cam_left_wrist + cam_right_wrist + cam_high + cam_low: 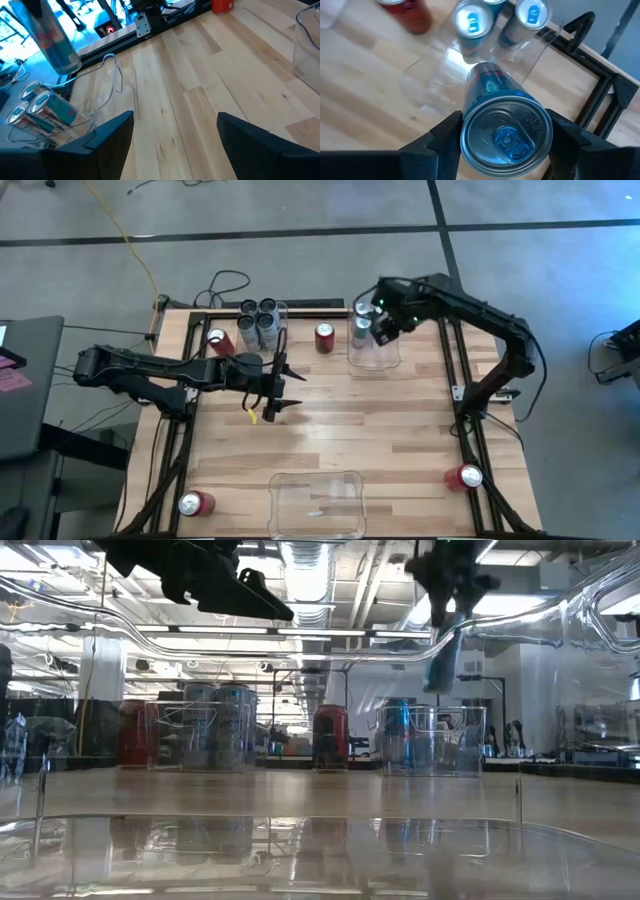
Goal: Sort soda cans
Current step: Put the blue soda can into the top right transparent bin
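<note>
My right gripper [383, 320] is shut on a silver-and-blue soda can [506, 132] and holds it above a clear bin [385, 362] at the table's far side. Three more silver-and-blue cans [472, 22] stand upright in that bin. The held can [440, 660] hangs over the bin [432, 745] in the low view. My left gripper [292, 390] hovers open and holds nothing over the table's middle [175, 132]. A red can [324, 337] stands on its base left of the bin. My right gripper pinches the can's side wall just below its top rim [470, 125] between its two fingers [445, 137], one on each side. The fingers come from above, slanting down. The can hangs below them, slightly tilted, lifted clear above the bin.
A second clear bin [275, 315] at the far left holds several dark grey cans. Red cans stand beside it [218, 342], at the near left corner [195, 502] and at the near right edge [462, 477]. A third clear bin [318, 502] sits at the near edge.
</note>
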### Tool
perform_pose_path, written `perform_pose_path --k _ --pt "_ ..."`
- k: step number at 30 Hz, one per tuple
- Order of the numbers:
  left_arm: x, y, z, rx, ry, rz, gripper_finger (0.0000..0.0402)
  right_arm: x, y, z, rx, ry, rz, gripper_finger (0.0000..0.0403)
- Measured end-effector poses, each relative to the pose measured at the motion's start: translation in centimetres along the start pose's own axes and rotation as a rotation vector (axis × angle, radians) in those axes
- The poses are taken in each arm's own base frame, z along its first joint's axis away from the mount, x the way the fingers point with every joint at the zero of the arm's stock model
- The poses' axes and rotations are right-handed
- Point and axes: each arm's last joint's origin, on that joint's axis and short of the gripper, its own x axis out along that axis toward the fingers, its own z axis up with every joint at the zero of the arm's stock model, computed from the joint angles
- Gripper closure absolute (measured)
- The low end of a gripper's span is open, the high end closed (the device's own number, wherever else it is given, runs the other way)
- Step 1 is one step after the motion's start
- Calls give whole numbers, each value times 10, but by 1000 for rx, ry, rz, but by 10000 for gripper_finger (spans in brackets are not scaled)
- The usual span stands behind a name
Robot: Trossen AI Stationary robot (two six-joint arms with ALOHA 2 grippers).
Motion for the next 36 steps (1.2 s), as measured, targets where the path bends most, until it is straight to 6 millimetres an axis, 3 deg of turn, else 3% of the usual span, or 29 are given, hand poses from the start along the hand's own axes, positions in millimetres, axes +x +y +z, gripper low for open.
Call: perform_pose_path --k 10,20,30,36 --pt "0 3 -2 10 13 8 117 76 -4 29 -30 79 -14 172" --pt "0 12 -9 -10 49 36 117 132 -4 47 -105 186 -63 172" --pt "0 14 -11 -14 60 40 117 146 -12 58 -143 163 -55 171" --pt "0 14 -11 -14 63 39 117 147 -14 58 -142 168 -55 143"
